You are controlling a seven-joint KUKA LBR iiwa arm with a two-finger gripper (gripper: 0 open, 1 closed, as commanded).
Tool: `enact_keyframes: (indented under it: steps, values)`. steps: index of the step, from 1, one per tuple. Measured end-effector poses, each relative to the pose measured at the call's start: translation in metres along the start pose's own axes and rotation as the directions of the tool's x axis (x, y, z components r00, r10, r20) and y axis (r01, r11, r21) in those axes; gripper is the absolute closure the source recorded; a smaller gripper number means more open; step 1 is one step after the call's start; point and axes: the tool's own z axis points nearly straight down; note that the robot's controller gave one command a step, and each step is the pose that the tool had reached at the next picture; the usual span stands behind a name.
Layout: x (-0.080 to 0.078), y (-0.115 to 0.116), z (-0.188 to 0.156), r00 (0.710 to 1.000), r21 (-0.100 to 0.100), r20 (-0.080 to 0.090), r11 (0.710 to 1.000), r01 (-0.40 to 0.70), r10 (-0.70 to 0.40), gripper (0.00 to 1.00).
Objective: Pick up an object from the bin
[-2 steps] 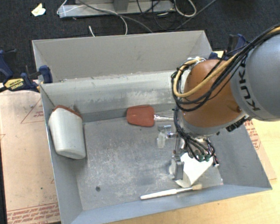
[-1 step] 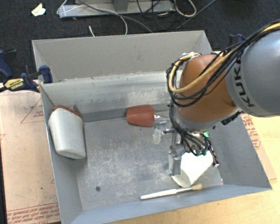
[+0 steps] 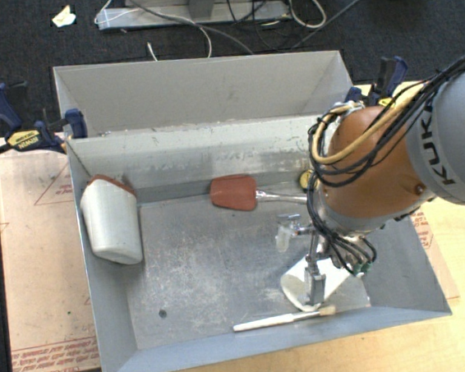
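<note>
Near the bin's (image 3: 222,248) front right corner, the gripper (image 3: 316,286) is down at a white curved piece (image 3: 296,285) beside a white stick (image 3: 284,320). Whether it is open or closed cannot be told. Judged grasp stage; next calls for a secure closure, then a lift.

Gripper (image 3: 315,294) at white cup-like object

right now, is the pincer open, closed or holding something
Pincer: cannot be told whether open or closed; it is down at a white curved piece in the lower right part of the bin.
</note>
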Motion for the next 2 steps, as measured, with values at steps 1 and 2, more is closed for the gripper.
enact_keyframes:
  steps: [1,2]
  values:
    - [0.004,-0.022,0.062,0.999,0.000,0.010,0.999,0.048,-0.048,0.00]
    - [0.007,-0.030,0.089,0.995,-0.001,0.008,0.995,-0.101,0.101,0.00]
